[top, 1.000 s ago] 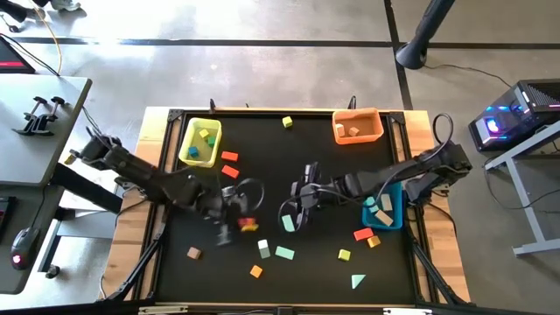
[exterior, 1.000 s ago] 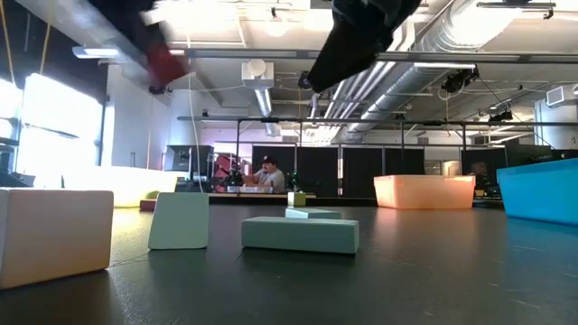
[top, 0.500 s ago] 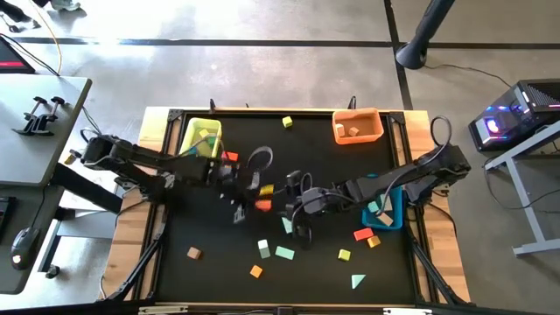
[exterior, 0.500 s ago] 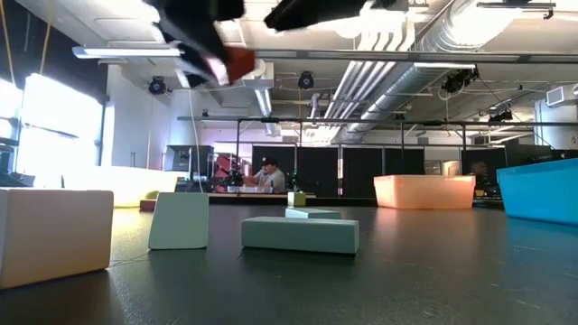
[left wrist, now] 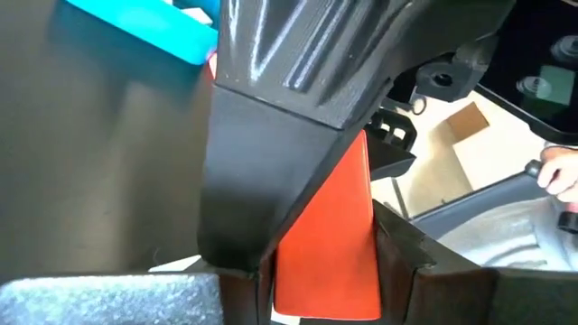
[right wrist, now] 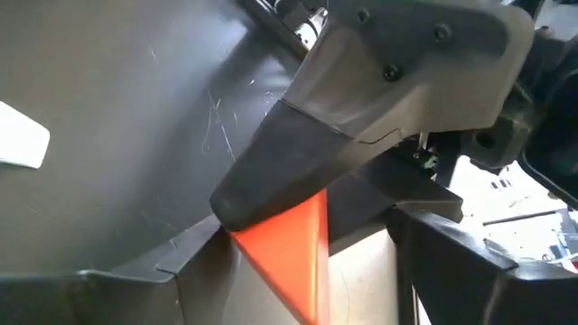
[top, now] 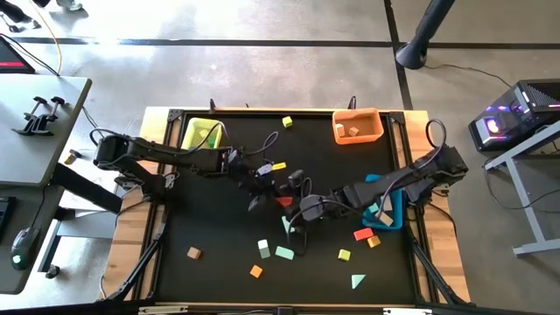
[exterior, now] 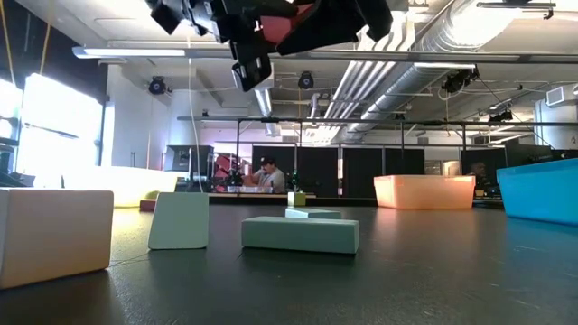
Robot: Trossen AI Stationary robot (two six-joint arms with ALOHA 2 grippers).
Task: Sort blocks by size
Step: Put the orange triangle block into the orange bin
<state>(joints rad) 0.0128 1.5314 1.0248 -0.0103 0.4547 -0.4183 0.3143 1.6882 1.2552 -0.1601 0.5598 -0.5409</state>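
Note:
A red block (left wrist: 327, 236) hangs above the middle of the table, with my left gripper (top: 271, 191) shut on it. In the low view the red block (exterior: 289, 18) shows high up among the dark fingers. My right gripper (top: 290, 194) meets it from the table's right. It is open, with one finger (left wrist: 271, 135) lying along the block and the block (right wrist: 291, 246) between its fingers. Loose blocks lie on the black mat: a yellow one (top: 278, 165), mint ones (top: 284, 253) and a tan one (top: 193, 253). My left gripper pinches the red block's two long sides (left wrist: 298, 271) between its two fingers. The fingers come from the table's left, slanting down. The block sticks out ahead of them, clear of the table. My right gripper: whether its open fingers touch the block cannot be told.
A yellow bin (top: 198, 138) stands at the far left and an orange bin (top: 357, 128) at the far right. A blue bin (top: 389, 210) lies under my right arm. In the low view a tan block (exterior: 54, 236) and mint blocks (exterior: 300, 234) lie close to the camera.
My left gripper has carried the red block from the near left of the mat toward the table's right and far edge, to the middle, turning as it went. My right gripper has rolled about its own line and edged toward the block.

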